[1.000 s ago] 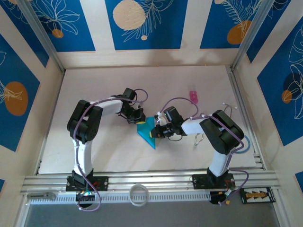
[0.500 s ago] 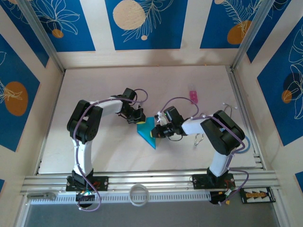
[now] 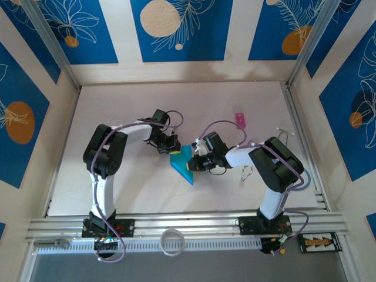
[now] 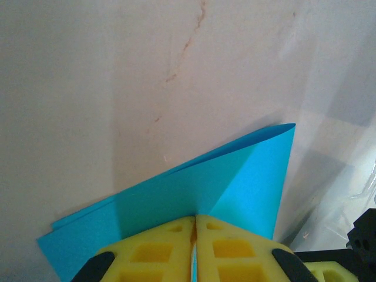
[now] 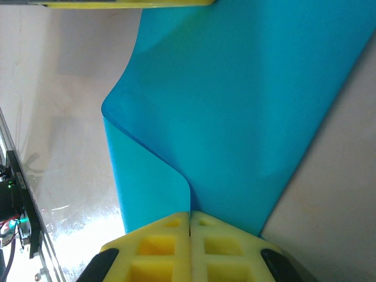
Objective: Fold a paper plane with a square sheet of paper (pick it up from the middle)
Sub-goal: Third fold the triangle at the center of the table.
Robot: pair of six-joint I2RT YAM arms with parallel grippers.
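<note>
The square sheet of paper point(image 3: 183, 162) is folded into a cyan-blue pointed shape at the middle of the table, between the two arms. My left gripper point(image 3: 172, 148) is at its far left edge. In the left wrist view that gripper point(image 4: 195, 218) is shut, with a thin line of the paper point(image 4: 235, 182) showing between its yellow fingers point(image 4: 147, 252). My right gripper point(image 3: 197, 165) is at the paper's right side. In the right wrist view it point(image 5: 190, 214) is shut where a raised, curled flap of the paper point(image 5: 247, 111) runs into its jaws.
A small pink object point(image 3: 239, 120) lies on the table beyond the right arm. A white ring point(image 3: 171, 241) rests on the near rail. Dark blue leaf-patterned panels point(image 3: 176, 29) line the walls. The left gripper's yellow finger point(image 5: 117, 3) crosses the right wrist view's top edge.
</note>
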